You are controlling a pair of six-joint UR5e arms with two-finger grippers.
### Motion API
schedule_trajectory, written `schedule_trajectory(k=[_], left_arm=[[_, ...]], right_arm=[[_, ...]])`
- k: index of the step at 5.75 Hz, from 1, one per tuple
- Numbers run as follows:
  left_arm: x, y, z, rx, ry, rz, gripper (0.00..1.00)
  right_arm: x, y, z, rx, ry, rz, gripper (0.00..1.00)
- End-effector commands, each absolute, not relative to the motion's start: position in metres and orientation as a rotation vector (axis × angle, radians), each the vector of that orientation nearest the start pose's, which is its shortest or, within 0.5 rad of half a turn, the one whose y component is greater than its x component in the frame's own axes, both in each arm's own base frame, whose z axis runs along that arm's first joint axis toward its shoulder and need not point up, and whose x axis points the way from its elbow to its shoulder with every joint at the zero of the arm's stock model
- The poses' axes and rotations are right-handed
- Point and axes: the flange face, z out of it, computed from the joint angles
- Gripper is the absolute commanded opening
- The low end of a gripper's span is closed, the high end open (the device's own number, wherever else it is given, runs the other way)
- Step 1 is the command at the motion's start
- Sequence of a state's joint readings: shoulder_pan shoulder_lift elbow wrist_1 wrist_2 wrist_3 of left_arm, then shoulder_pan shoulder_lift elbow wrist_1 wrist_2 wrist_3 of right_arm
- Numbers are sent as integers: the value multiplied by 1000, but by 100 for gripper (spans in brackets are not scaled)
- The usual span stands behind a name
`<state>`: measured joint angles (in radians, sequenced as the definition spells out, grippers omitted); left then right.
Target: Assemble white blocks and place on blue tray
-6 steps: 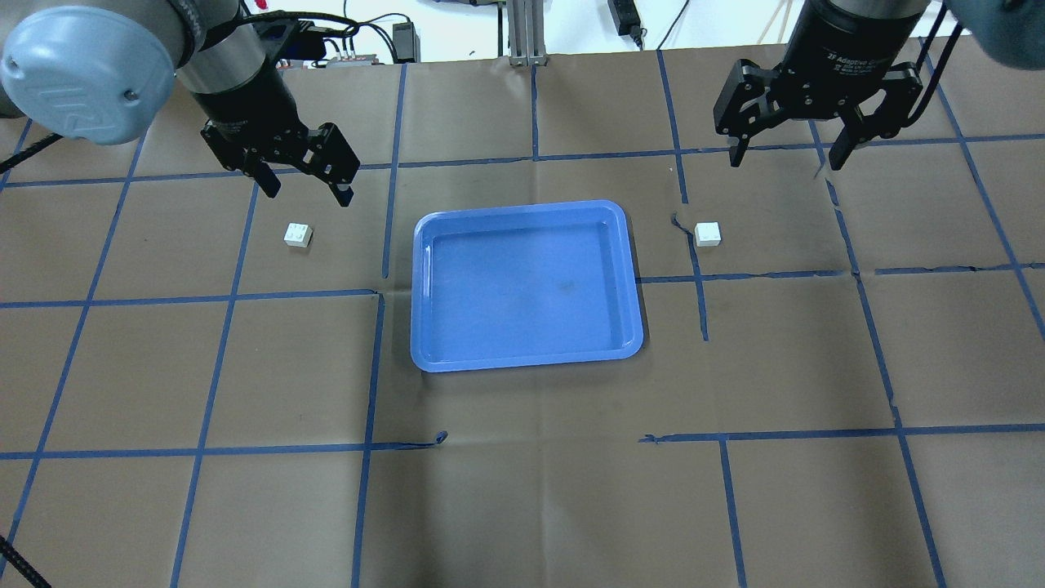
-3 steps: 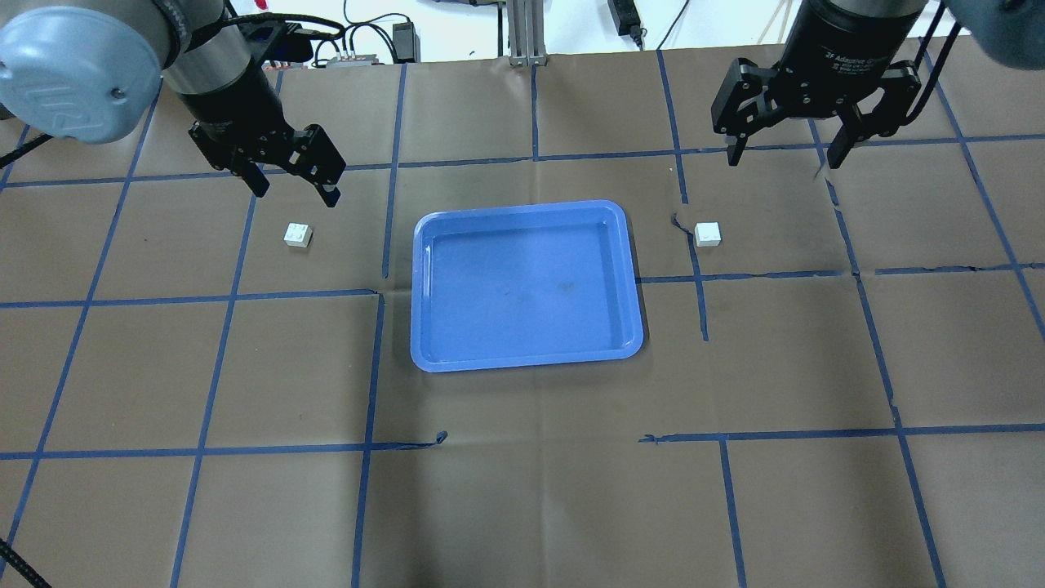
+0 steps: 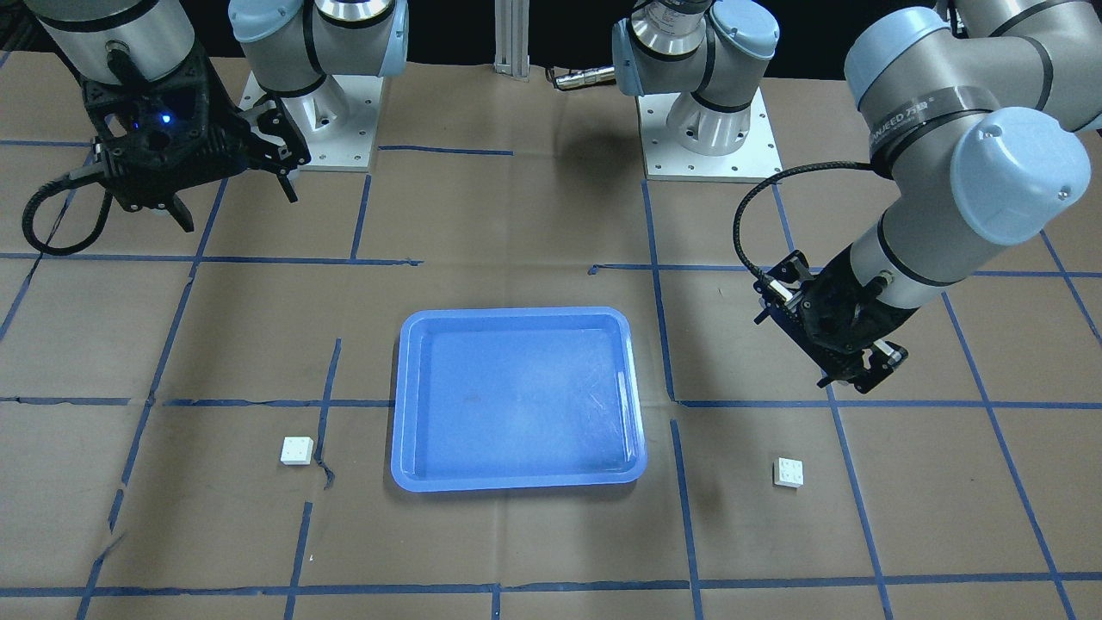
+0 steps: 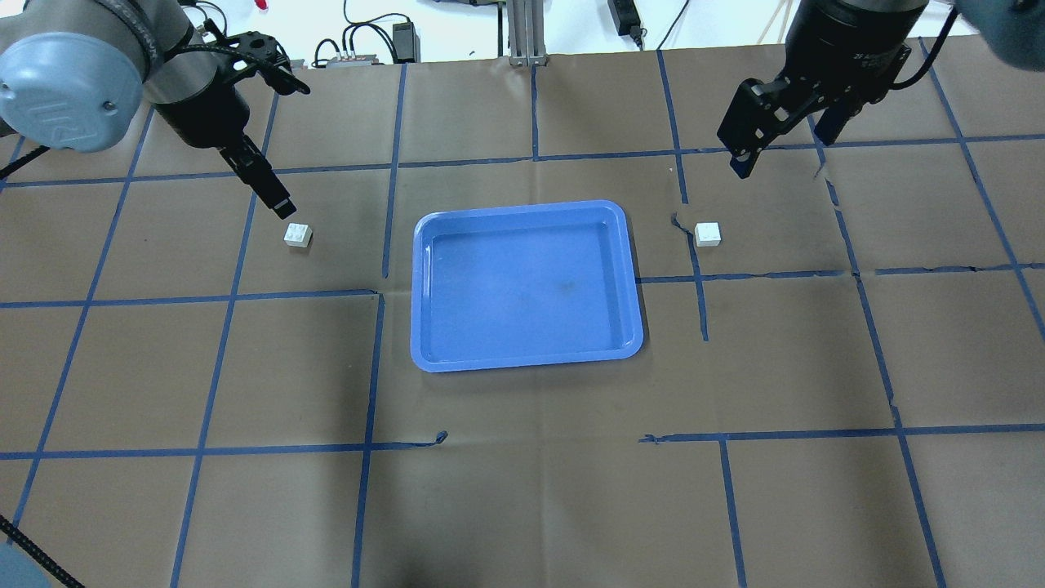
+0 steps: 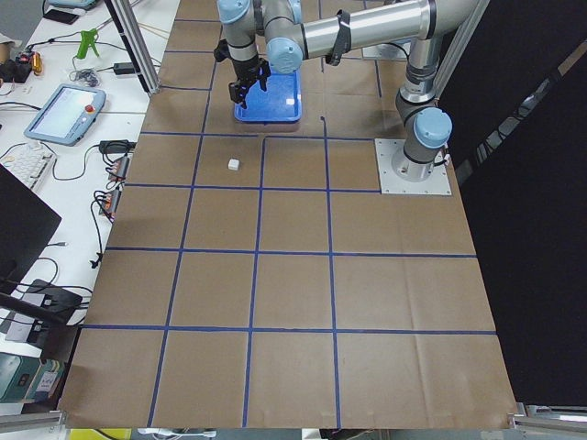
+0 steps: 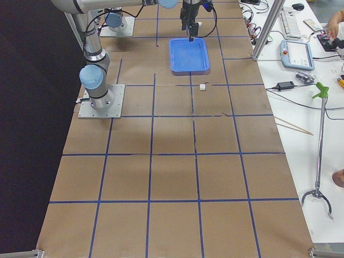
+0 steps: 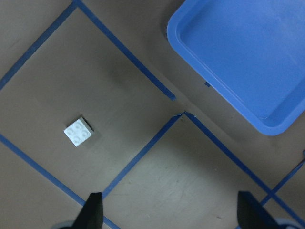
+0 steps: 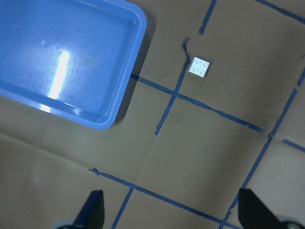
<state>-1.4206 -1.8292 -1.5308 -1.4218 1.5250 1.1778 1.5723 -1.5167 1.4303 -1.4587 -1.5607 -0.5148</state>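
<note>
One white block (image 4: pixel 298 235) lies on the table left of the blue tray (image 4: pixel 522 208); the other white block (image 4: pixel 708 233) lies right of it. My left gripper (image 4: pixel 277 200) hovers open just behind the left block, which shows in the left wrist view (image 7: pixel 78 132) ahead of the open fingertips (image 7: pixel 93 210). My right gripper (image 4: pixel 782 145) hovers open behind and right of the right block, which shows in the right wrist view (image 8: pixel 199 67). In the front view the blocks lie at left (image 3: pixel 297 450) and right (image 3: pixel 789 473) of the tray (image 3: pixel 508 313). The tray holds nothing.
Brown paper with a blue tape grid covers the table. The two arm bases (image 3: pixel 710 129) stand on plates at the robot's side. Cables and a power brick (image 4: pixel 404 37) lie past the far edge. A side bench holds a teach pendant (image 5: pixel 64 110).
Both wrists have turned partway, so the grippers now show at a new angle from overhead. The left gripper has shifted slightly left, closer to its block. Blocks and tray have not moved.
</note>
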Motion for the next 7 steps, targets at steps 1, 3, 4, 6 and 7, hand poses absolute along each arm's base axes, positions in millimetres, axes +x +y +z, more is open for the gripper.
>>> schedule_trajectory(k=[1, 3, 4, 6, 7], left_arm=[[-43, -619, 348, 2020, 2495, 17, 99], [-23, -649, 295, 2257, 2214, 27, 99], [-15, -660, 267, 2368, 2113, 28, 99], [-9, -680, 225, 2394, 2003, -7, 99], [-7, -685, 205, 2434, 1958, 15, 99]], right_arm=[[134, -526, 507, -1494, 2743, 1, 100], [127, -571, 478, -2226, 2274, -91, 100], [107, -582, 471, -2352, 2136, -89, 100], [39, -612, 439, -2314, 2004, -207, 100], [31, -627, 414, -2224, 1977, -291, 100]])
